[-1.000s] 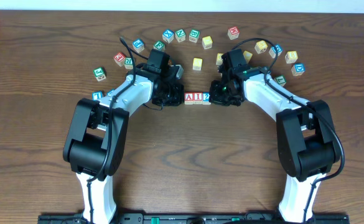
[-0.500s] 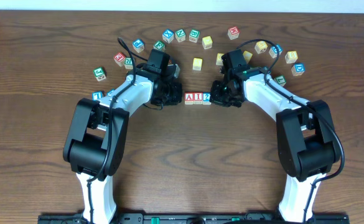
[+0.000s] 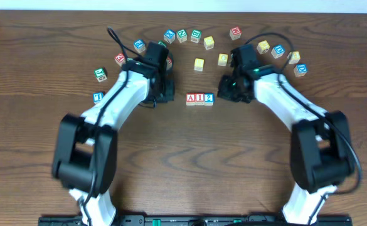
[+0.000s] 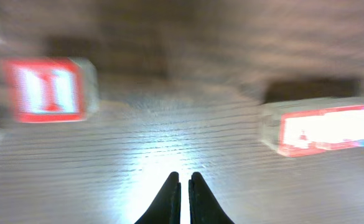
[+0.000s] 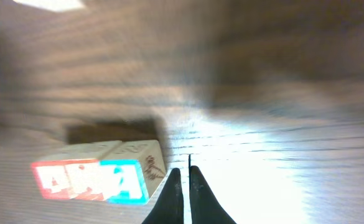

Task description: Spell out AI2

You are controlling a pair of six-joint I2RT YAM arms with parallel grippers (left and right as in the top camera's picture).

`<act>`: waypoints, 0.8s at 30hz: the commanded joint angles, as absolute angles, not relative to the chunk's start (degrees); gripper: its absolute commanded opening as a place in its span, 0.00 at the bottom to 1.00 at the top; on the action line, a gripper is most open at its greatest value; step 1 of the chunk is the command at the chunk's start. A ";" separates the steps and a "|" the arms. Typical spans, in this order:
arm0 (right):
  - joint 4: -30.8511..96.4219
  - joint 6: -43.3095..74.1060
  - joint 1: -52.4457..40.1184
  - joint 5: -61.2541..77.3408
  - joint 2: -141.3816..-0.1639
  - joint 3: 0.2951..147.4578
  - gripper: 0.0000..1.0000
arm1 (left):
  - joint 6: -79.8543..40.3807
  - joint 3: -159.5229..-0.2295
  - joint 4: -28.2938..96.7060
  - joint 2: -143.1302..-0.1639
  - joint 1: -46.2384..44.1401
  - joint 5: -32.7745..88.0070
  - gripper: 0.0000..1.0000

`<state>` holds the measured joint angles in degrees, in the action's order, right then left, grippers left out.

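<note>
Left gripper (image 4: 185,178) is pinched together over the table (image 4: 169,134). A blurry red-framed block (image 4: 48,90) sits up-left of it, and a red-and-blue block row (image 4: 322,127) sits off right.

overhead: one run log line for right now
A I 2: side by side, reads AI2 | left tool: shut, empty, off A | right tool: shut, empty, off 2
</note>
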<state>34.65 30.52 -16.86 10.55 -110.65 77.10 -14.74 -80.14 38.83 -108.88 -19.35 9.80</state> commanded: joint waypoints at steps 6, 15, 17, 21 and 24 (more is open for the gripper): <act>38.50 22.15 -13.72 7.81 -95.55 77.19 0.01 | -12.25 -82.39 40.16 -89.62 -18.31 3.16 0.08; 46.41 19.18 -13.06 2.61 -81.45 77.19 0.23 | -12.25 -82.37 42.39 -73.43 -16.14 -4.62 0.49; 48.10 19.18 -13.06 0.80 -78.08 77.19 0.35 | -12.27 -82.37 43.75 -71.11 -16.14 -4.58 0.81; 51.35 19.16 -13.06 -2.24 -71.96 77.19 0.63 | -12.27 -82.37 44.75 -67.96 -16.14 -4.56 0.99; 53.47 19.18 -13.06 -3.16 -67.77 77.19 0.82 | -12.27 -82.37 44.77 -67.22 -16.14 -4.58 0.99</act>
